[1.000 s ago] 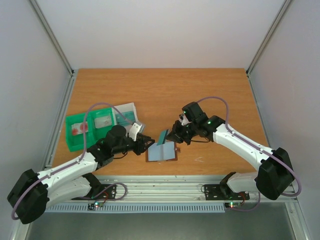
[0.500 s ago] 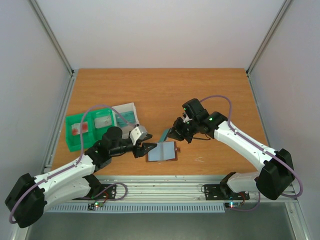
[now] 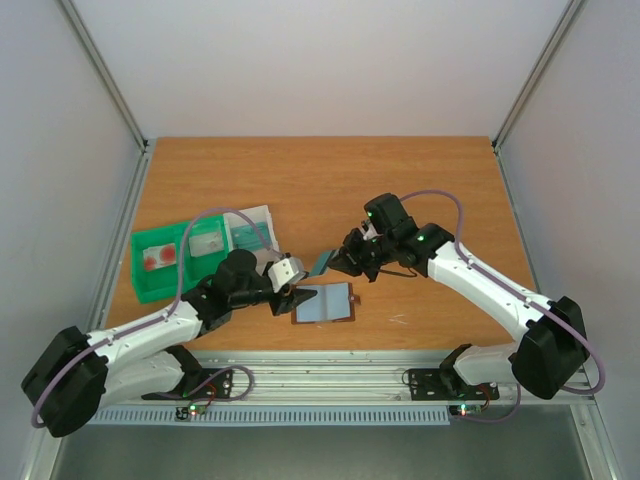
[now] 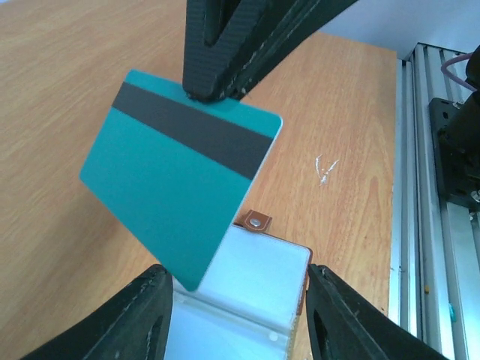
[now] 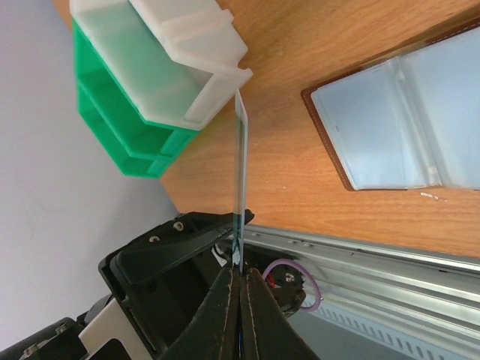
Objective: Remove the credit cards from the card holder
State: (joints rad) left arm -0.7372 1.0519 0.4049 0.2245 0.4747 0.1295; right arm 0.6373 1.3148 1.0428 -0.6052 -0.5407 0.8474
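Top external: the card holder (image 3: 326, 302) lies open and flat on the tabletop (image 3: 300, 180), near the front edge between the two arms.
Teal card (image 4: 176, 191): out of the pockets, in the air behind the holder's back edge, tilted with one corner pointing down.
Right fingers (image 4: 225, 52): closed on the card's upper long edge, by the dark stripe.
Left fingers (image 4: 142, 319): about half spread and holding nothing, raised above the holder's left half.
Key relation: the card's lower corner hangs just ahead of the gap between the left fingers, its long axis slanting up and away from them.
Nearer arm: the left for the holder, the right for the card.
White card: cannot tell whether it sits in a pocket.
Green tray (image 3: 160, 265): well to the left.
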